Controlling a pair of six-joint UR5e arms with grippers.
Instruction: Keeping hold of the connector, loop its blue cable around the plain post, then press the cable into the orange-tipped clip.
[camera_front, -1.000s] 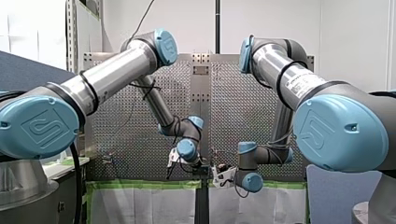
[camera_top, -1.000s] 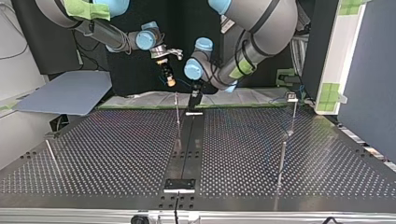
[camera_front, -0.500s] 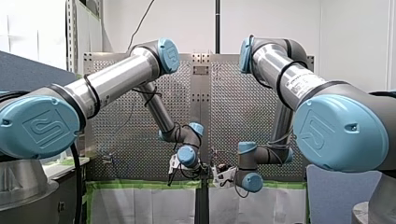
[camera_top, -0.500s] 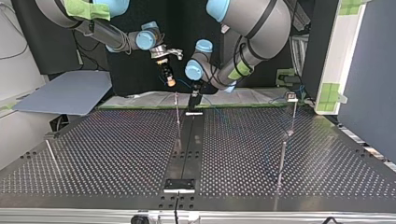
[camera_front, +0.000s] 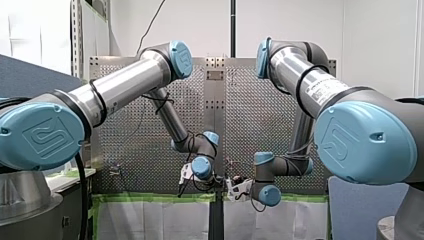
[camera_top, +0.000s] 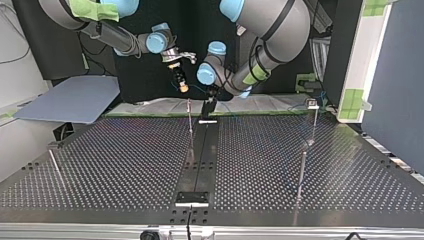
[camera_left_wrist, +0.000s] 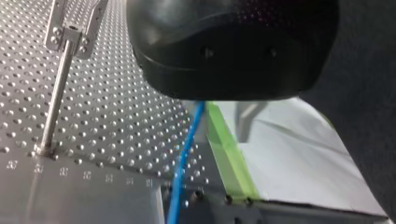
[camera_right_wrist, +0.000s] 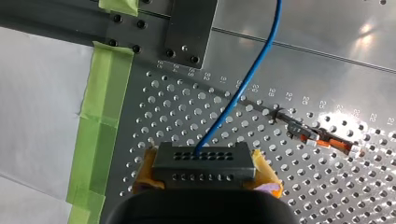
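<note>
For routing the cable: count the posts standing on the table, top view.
4: a centre post, a far post and a near post at the right, a left post. Others may be hidden.

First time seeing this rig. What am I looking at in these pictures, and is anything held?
Two robot arms, my left and my right, work over a perforated table. The front view looks from behind them; the top view faces them across the table, so sides swap. Each wrist view rides on one arm. In the right wrist view, my right tool grips a connector between yellow pads; its blue cable runs across the table, near an orange-tipped clip. The left wrist view shows the cable below my left tool and a thin post. Whether that tool grips anything does not show.
</note>
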